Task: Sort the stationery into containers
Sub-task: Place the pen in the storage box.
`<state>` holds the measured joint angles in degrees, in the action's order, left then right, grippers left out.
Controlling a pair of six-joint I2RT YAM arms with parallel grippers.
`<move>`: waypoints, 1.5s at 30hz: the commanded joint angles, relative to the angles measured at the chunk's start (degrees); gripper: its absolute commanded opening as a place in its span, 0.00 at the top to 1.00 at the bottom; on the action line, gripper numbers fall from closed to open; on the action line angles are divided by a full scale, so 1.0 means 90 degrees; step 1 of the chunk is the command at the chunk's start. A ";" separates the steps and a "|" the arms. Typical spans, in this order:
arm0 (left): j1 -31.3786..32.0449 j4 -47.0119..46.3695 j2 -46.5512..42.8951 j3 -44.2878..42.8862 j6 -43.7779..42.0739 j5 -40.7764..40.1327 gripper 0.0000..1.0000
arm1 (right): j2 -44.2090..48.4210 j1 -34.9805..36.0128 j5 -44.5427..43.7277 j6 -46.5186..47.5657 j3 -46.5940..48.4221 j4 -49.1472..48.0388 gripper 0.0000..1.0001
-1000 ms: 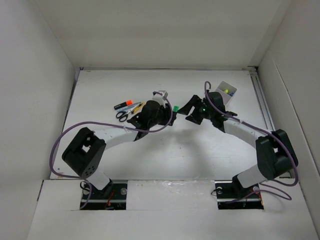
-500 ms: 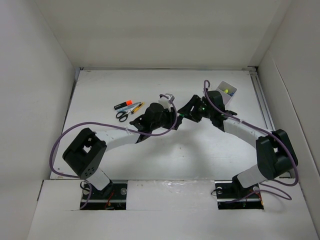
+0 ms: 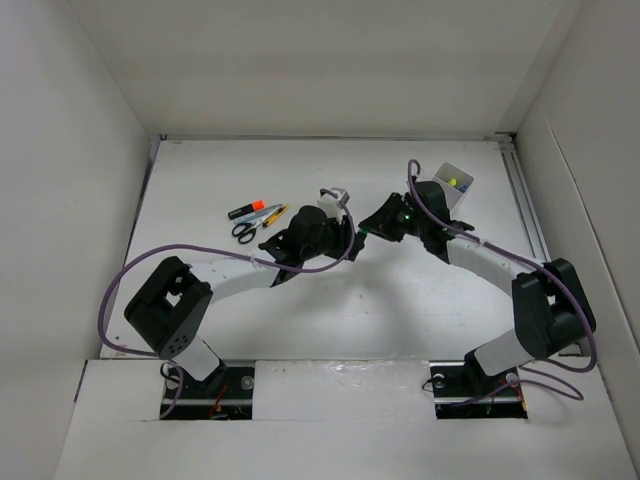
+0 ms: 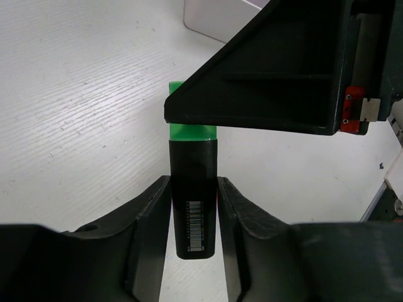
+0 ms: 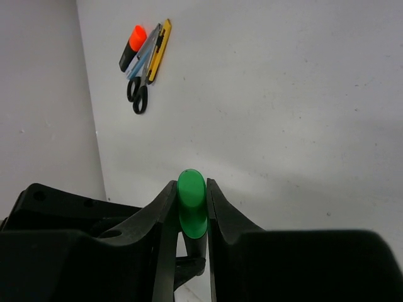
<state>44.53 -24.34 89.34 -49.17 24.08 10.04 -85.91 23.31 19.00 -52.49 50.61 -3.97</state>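
The marker hangs above the worktop, black body clamped in the left tool, green end pinched by the right tool; release the left only once that pinch is firm.

Robot lab rig: white-walled enclosure, white table.

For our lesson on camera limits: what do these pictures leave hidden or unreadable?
Left wrist view: green-ended marker tip hidden by right pincer.
Right wrist view: its black body hidden by that pincer's fingers.
Top view: marker almost wholly hidden between left pincer and right pincer.
Top view: white box partly behind right arm; contents too small.
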 commanded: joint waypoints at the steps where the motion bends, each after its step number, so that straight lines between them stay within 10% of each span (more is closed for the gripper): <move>1: -0.0007 -0.0284 -0.0259 -0.0015 -0.0107 -0.0148 0.67 | -0.0015 0.0056 -0.0099 -0.0017 0.0187 -0.0340 0.93; 10: -0.0007 -0.0664 -0.0951 0.0335 -0.0165 -0.0295 0.21 | 0.0161 -0.0343 -0.0295 -0.0076 0.0119 -0.0340 0.98; 19: -0.0007 -0.0656 -0.2191 0.0942 -0.0282 -0.0900 0.18 | 0.0541 -0.0920 -0.1455 -0.0252 0.0324 0.0040 0.98; 34: -0.0007 -0.0069 -0.2495 0.0951 0.0294 -0.1351 0.23 | 0.0825 -0.1340 -0.7458 -0.0310 0.1651 0.0919 1.00; 45: -0.0261 -0.0069 -0.2563 0.1010 0.0421 -0.1008 0.23 | -0.0660 -0.1340 -0.8684 0.0158 0.3283 0.1642 1.00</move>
<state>42.35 -23.57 68.38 -40.07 27.20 -0.01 -90.98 11.33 -53.67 -52.49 77.60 7.42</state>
